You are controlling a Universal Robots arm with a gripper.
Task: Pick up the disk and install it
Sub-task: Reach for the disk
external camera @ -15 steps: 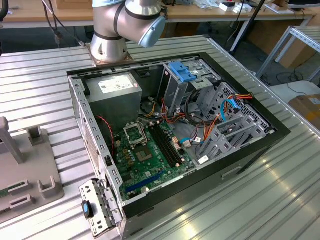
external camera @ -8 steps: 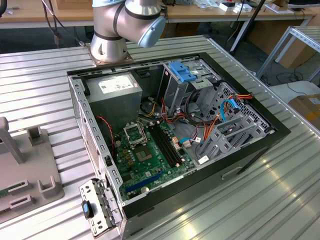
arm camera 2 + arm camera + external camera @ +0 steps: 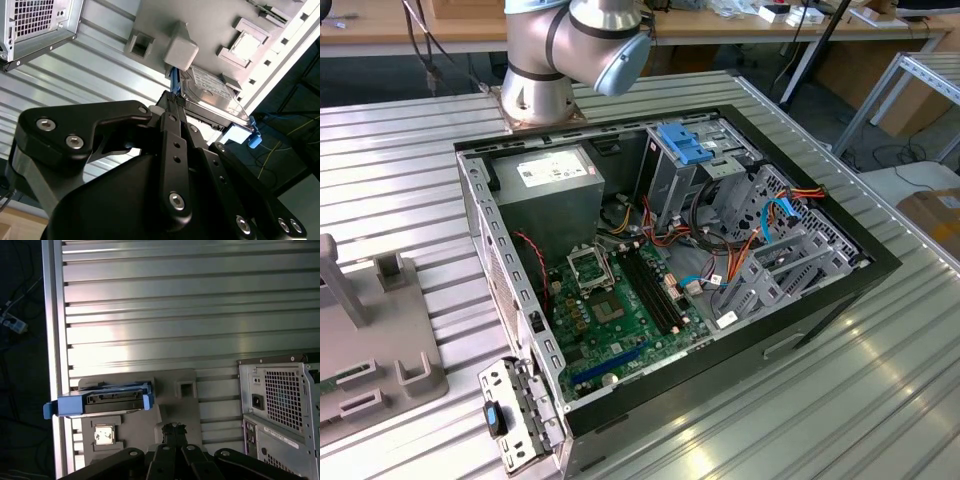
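In the exterior view, an open computer case lies on its side on a ribbed aluminium table, with its green motherboard and grey power supply exposed. A blue latch sits on top of the upright grey drive bay. The arm rises from its base just behind the case. A grey fixture plate lies at the exterior view's left, well apart from the case.

In the second wrist view, the black gripper hangs over the fixture plate. Its fingers are drawn together with nothing between them. The disk stands upright on the plate just past the fingertips, and its blue carrier rail juts over the table's edge.

In the first wrist view, the disk rests on the fixture plate at the table's edge. It is beside the gripper and not touching it. The case's rear panel stands well apart from the disk.
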